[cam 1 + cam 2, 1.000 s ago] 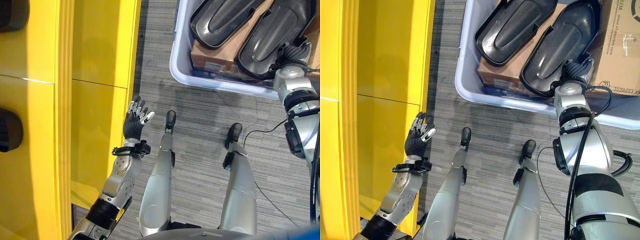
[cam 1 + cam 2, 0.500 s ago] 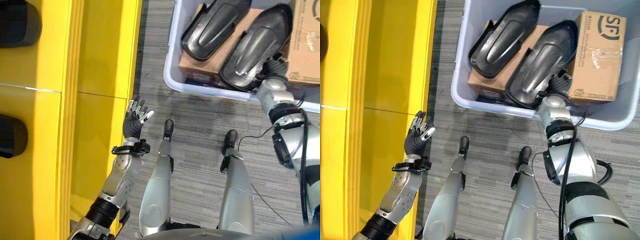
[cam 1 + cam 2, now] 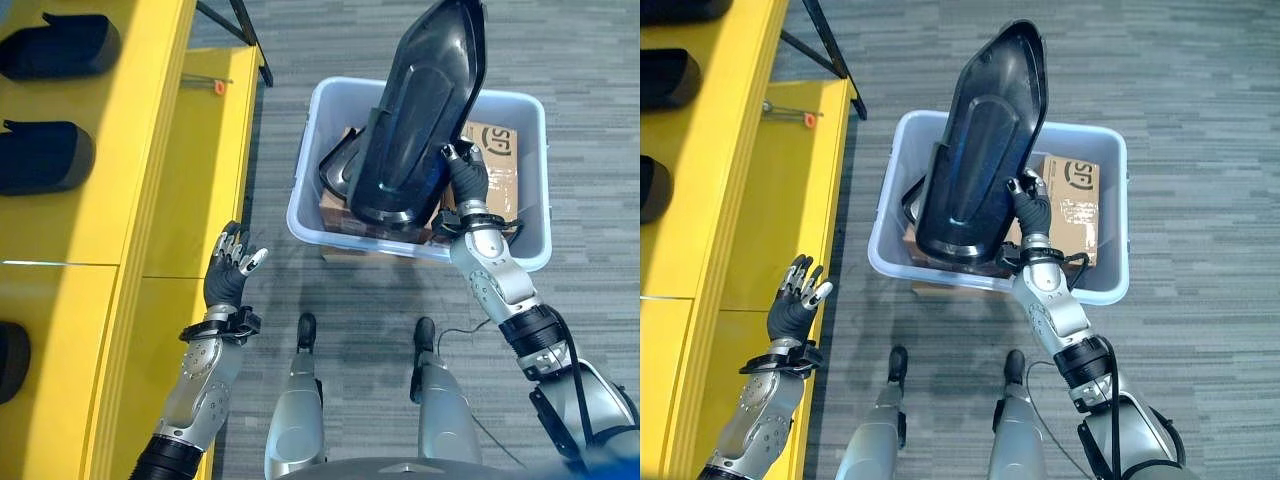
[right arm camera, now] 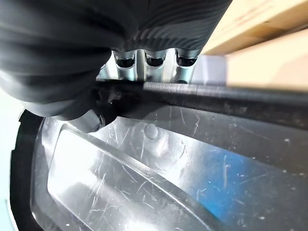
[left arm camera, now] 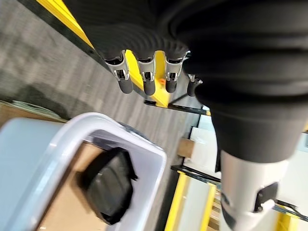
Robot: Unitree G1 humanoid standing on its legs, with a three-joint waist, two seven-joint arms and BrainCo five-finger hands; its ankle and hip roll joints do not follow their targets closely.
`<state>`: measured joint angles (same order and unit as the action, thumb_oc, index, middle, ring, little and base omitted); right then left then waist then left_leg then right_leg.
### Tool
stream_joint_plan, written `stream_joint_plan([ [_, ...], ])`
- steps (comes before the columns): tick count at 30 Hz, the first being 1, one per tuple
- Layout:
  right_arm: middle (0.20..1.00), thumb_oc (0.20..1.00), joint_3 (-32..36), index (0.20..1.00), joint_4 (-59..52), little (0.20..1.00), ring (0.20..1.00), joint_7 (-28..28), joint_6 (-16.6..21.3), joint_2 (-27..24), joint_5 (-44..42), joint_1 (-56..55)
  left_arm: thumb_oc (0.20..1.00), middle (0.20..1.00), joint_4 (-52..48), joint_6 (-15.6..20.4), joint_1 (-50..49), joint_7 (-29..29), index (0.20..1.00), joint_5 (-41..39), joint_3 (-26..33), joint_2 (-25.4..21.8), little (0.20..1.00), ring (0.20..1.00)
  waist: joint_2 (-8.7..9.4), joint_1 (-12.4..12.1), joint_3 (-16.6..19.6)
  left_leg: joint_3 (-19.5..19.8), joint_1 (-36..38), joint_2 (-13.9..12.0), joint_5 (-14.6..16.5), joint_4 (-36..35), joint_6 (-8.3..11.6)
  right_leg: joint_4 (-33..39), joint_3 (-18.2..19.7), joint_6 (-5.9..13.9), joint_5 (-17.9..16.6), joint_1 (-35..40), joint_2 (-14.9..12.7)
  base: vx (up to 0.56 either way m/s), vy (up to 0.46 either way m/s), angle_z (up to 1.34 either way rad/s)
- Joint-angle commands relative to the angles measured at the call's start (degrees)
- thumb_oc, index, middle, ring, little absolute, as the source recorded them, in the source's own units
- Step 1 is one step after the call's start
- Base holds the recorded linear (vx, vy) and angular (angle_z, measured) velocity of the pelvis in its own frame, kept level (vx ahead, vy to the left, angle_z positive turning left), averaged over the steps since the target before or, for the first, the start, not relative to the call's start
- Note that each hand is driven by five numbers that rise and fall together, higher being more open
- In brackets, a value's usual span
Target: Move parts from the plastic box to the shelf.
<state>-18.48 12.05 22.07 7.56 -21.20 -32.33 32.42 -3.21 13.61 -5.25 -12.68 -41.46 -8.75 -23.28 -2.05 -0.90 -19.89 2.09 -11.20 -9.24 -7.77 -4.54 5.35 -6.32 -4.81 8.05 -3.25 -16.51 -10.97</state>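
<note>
Right hand (image 3: 466, 175) grips the edge of a long black part (image 3: 415, 120), fingers curled over its rim, holding it up above the box (image 3: 310, 180). The part hides much of the box's inside; a second black part (image 3: 335, 172) peeks out at its left, and a cardboard carton (image 3: 495, 160) shows at its right, partly covered. Left hand (image 3: 228, 277) hangs free over the floor with fingers spread, holding nothing. The box sits on another cardboard carton on grey striped carpet (image 3: 580, 120). A yellow shelf (image 3: 110, 200) runs along the robot's left, cut off at the edge, carrying dark parts (image 3: 45, 155) seen only in part.
</note>
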Motion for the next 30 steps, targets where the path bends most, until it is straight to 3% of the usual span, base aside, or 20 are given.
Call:
stream_joint_plan([
  [1,0.2,0.2,2.18,0.2,-4.51,0.2,0.2,-3.23,3.15,1.48,2.38,-0.48,1.0,1.0,-3.82,0.66,-1.81,2.61,1.0,1.3,1.59,-2.74,1.0,1.0,2.22,-0.5,4.76,0.02,6.26,-2.69,6.9,0.97,1.39,1.54,1.39,1.58,-1.29,-0.11,-2.56,0.05,-0.043,-0.04],
  [5,0.2,0.2,1.11,0.2,-7.91,0.2,0.2,-6.86,2.42,1.44,2.66,-5.45,1.0,1.0,-2.82,-0.21,-3.11,3.75,1.0,2.04,3.6,-1.6,1.0,1.0,1.45,0.09,8.13,0.53,10.25,-4.88,7.5,1.56,1.63,-4.7,1.7,1.26,3.77,1.84,-1.14,0.06,-0.15,0.0],
  [6,0.2,0.2,0.37,0.2,-8.59,0.2,0.2,-7.45,2.44,1.23,2.82,-4.75,1.0,1.0,-2.47,-0.14,-3.16,3.36,1.0,2.04,4.61,-1.17,1.0,1.0,1.09,-0.14,8.75,1.75,10.79,-6.01,6.87,1.94,1.85,-8.78,1.54,0.56,6.73,1.96,-0.31,0.0,-0.183,0.03],
  [10,0.2,0.2,-1.6,0.2,-8.96,0.2,0.2,-8.91,2.88,1.38,0.38,-2.45,1.0,1.0,-2.13,-0.4,-4.25,3.0,1.0,2.11,6.14,0.71,1.0,1.0,1.33,-1.36,8.82,2.81,11.27,-8.22,5.36,2.55,2.12,-15.36,0.39,-1.55,10.56,0.88,1.44,-0.03,-0.175,0.18],
  [12,0.2,0.2,-2.38,0.2,-9.62,0.2,0.2,-9.3,3.14,0.36,-0.23,-0.76,1.0,1.0,-1.87,-0.43,-4.99,3.04,1.0,1.78,6.33,1.46,1.0,1.0,1.32,-2.34,8.48,4.21,9.64,-9.27,1.7,2.37,2.96,-16.32,-0.9,-2.39,11.9,0.41,2.35,-0.17,-0.232,0.19],
  [13,0.2,0.2,-2.54,0.2,-10.3,0.2,0.2,-8.76,3.99,-1.29,-0.51,0.19,1.0,1.0,-1.43,-0.38,-5.17,2.94,1.0,1.27,5.69,1.95,1.0,1.0,0.95,-3.57,7.22,6.36,4.41,-9.32,-7.41,-0.16,4.51,-17.27,-4.76,-3.71,13.79,-0.11,1.83,-0.23,-0.2,0.51],
  [14,0.2,0.2,-2.52,0.2,-10.29,0.2,0.2,-8.77,3.99,-1.31,-0.51,0.21,1.0,1.0,-1.44,-0.39,-5.14,2.94,1.0,1.27,5.67,1.96,1.0,1.0,0.86,-3.48,7.39,6.55,4.09,-9.38,-7.56,-0.17,4.52,-17.07,-4.92,-3.72,13.56,-0.23,1.89,-0.26,-0.193,1.14],
  [15,0.2,0.2,-2.26,0.2,-10.35,0.2,0.2,-8.54,4.15,-1.72,-0.28,-0.08,1.0,1.0,-0.8,-0.4,-4.55,2.96,1.0,1.49,5.0,1.8,1.0,1.0,0.91,-3.96,6.59,5.18,1.93,-8.88,-10.64,-0.45,4.7,-16.85,-6.5,-4.36,13.85,0.26,0.98,-0.14,-0.104,1.96],
  [16,0.2,0.2,-1.87,0.2,-10.46,0.2,0.2,-8.44,4.37,-2.38,-0.24,-0.51,1.0,1.0,-0.48,-0.36,-3.72,3.22,1.0,1.5,4.41,1.69,1.0,1.0,0.91,-3.83,6.08,2.02,0.58,-8.55,-11.37,-0.05,4.13,-16.01,-8.38,-4.78,13.4,0.84,0.08,-0.24,-0.201,2.02],
  [17,0.2,0.2,-1.59,0.2,-10.85,0.2,0.2,-8.35,4.61,-2.67,-0.01,-1.27,1.0,1.0,-0.2,-0.42,-2.72,3.65,1.0,1.74,3.96,1.51,1.0,1.0,1.28,-3.62,5.36,-4.48,0.68,-9.37,-10.15,1.28,3.24,-15.18,-11.68,-4.92,13.17,1.96,-1.83,-0.21,-0.154,1.84],
  [19,0.2,0.2,-1.51,0.2,-10.86,0.2,0.2,-7.85,4.58,-2.41,0.7,-1.55,1.0,1.0,0.0,-0.36,-2.22,3.74,1.0,1.59,3.74,1.58,1.0,1.0,0.99,-3.65,5.13,-5.59,0.63,-9.71,-9.88,1.85,3.42,-15.1,-13.29,-4.9,12.82,2.36,-2.68,-0.09,-0.038,1.83],
  [20,0.2,0.2,-1.16,0.2,-11.12,0.2,0.2,-7.47,4.59,-0.9,1.12,-2.56,1.0,1.0,-0.99,-0.35,-1.96,4.08,1.0,1.61,3.12,2.0,1.0,1.0,0.32,-3.87,4.68,-6.81,0.99,-10.13,-8.26,3.68,2.98,-16.62,-15.39,-4.3,12.06,3.05,-4.87,0.06,0.049,1.8],
  [21,0.2,0.2,-1.12,0.2,-11.24,0.2,0.2,-7.52,4.54,-0.35,0.84,-3.14,1.0,1.0,-0.84,-0.33,-1.9,4.16,1.0,1.53,2.93,2.09,1.0,1.0,0.43,-3.6,4.46,-6.7,1.93,-10.0,-6.94,4.63,3.42,-17.31,-15.32,-3.61,12.88,3.88,-5.79,0.04,0.097,1.15],
  [23,0.2,0.2,-0.87,0.2,-12.46,0.2,0.2,-7.5,4.28,0.65,0.69,-4.76,1.0,1.0,-0.83,-0.54,-1.65,4.1,1.0,1.43,3.02,2.14,1.0,1.0,0.31,-3.62,3.98,-6.44,2.7,-8.93,-2.03,6.53,2.31,-17.27,-16.36,-2.33,12.05,5.41,-8.27,0.06,0.161,0.78],
  [25,0.2,0.2,-0.65,0.2,-13.64,0.2,0.2,-8.11,4.01,0.77,0.9,-6.11,1.0,1.0,-0.61,-0.71,-1.85,4.22,1.0,1.28,3.09,2.45,1.0,1.0,0.19,-3.5,4.14,-6.35,2.84,-8.43,-0.49,6.24,2.09,-16.91,-16.32,-1.89,11.68,6.19,-8.94,0.07,0.149,0.38],
  [27,0.2,0.2,0.26,0.2,-14.97,0.2,0.2,-8.55,3.77,1.16,0.4,-8.51,1.0,1.0,-0.99,-1.1,-1.64,4.69,1.0,1.68,2.76,2.12,1.0,1.0,0.44,-3.87,3.93,-4.73,1.15,-6.15,2.96,10.89,1.52,-15.43,-17.1,-1.16,9.93,8.44,-11.22,0.06,0.219,0.14],
  [28,0.2,0.2,1.26,0.2,-15.48,0.2,0.2,-8.72,3.67,1.01,1.08,-9.47,1.0,1.0,-1.1,-0.87,-0.77,4.98,1.0,1.81,2.93,0.93,1.0,1.0,0.98,-4.02,3.81,-4.7,-0.55,-4.87,4.13,12.91,1.11,-13.02,-18.35,-0.84,7.14,9.84,-12.63,0.04,0.288,0.11],
  [30,0.2,0.2,1.12,0.2,-15.25,0.2,0.2,-8.96,3.35,1.78,1.13,-9.38,1.0,1.0,-1.81,-0.54,-0.81,4.82,1.0,2.33,3.78,0.13,1.0,1.0,1.36,-4.7,4.16,-4.28,-0.54,-3.75,5.58,13.39,0.86,-9.71,-18.27,0.06,5.34,11.18,-13.21,0.05,0.242,0.36],
])
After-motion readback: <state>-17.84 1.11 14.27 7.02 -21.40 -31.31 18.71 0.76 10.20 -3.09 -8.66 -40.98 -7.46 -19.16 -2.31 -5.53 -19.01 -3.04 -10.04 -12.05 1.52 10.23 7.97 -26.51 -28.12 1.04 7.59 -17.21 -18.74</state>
